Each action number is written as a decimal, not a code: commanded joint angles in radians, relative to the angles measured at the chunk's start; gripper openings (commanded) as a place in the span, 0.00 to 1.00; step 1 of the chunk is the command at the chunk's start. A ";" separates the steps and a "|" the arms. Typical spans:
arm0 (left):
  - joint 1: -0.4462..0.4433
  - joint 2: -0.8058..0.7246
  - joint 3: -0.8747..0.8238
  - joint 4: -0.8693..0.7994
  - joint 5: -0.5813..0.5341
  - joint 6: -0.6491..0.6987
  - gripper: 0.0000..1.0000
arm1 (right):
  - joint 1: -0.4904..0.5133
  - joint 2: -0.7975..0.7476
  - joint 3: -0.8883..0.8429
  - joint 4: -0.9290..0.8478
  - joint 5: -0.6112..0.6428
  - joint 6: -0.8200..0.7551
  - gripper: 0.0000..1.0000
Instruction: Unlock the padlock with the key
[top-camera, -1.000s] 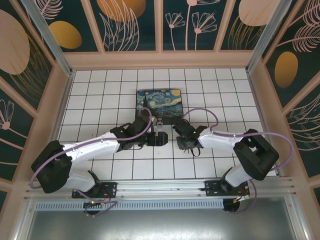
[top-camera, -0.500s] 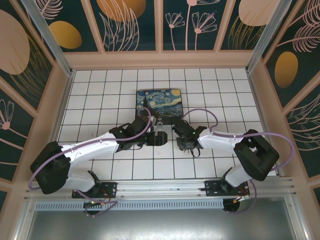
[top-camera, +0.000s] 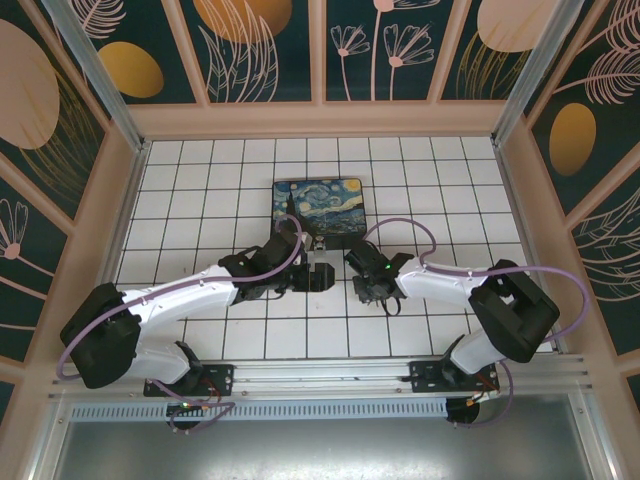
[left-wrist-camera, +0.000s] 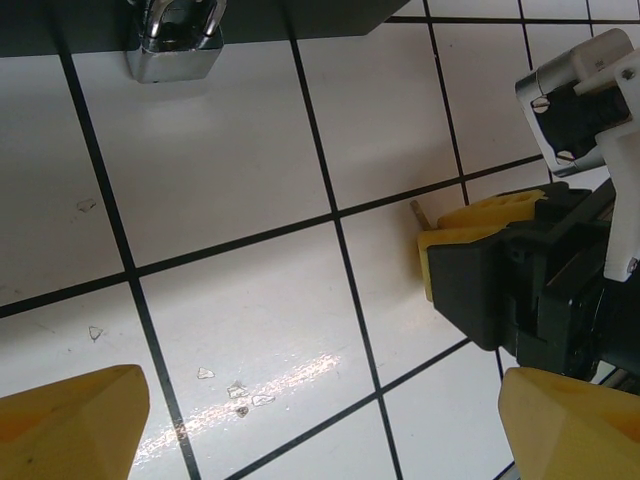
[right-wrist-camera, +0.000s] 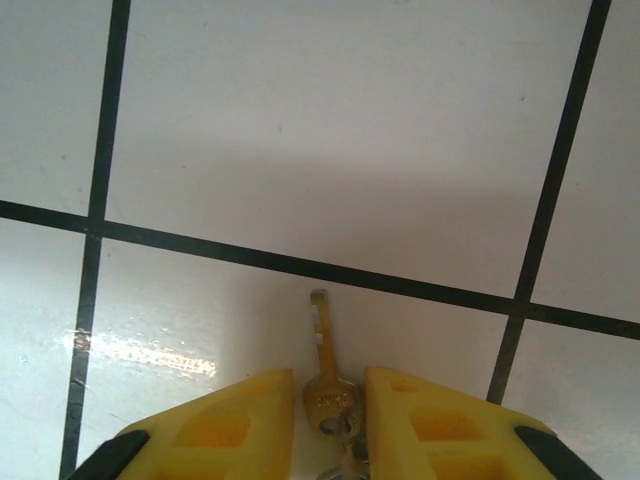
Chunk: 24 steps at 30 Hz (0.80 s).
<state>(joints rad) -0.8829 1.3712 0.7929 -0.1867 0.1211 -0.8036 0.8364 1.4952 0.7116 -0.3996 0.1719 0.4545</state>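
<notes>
The small brass-toned key (right-wrist-camera: 322, 345) lies flat on the white tile, blade pointing away from the wrist. Its head sits between the yellow fingers of my right gripper (right-wrist-camera: 330, 400). The jaws are nearly closed around the head, with a thin gap still on the left side. The silver padlock (left-wrist-camera: 175, 45) hangs at the front edge of the black box (left-wrist-camera: 300, 15). My left gripper (left-wrist-camera: 325, 425) hovers wide open over bare tile, short of the padlock. From the left wrist, the right gripper (left-wrist-camera: 455, 225) sits low on the tile with the key tip (left-wrist-camera: 417, 211) poking out.
The box with the starry-night lid (top-camera: 320, 203) stands mid-table, just beyond both grippers (top-camera: 318, 274) (top-camera: 366, 288). White tiled floor (top-camera: 200, 190) surrounds it, bounded by wooden-framed walls (top-camera: 120, 170). Small specks of debris (left-wrist-camera: 235, 388) lie on the tile under the left gripper.
The right gripper's fingers have drawn in around the key. Both arms have barely shifted, and the left gripper stays wide open.
</notes>
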 joint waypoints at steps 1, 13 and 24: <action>-0.005 -0.018 0.002 -0.019 -0.018 0.021 0.90 | 0.012 0.042 -0.012 -0.095 0.002 0.010 0.24; -0.004 -0.008 0.015 -0.005 -0.003 0.027 0.90 | -0.015 -0.072 -0.005 -0.076 -0.018 0.010 0.16; -0.005 -0.002 0.037 -0.003 0.001 0.040 0.90 | -0.065 -0.171 -0.008 -0.081 -0.094 -0.010 0.21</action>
<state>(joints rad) -0.8829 1.3575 0.7998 -0.1902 0.1089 -0.7856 0.7784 1.3403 0.7151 -0.4519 0.1097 0.4484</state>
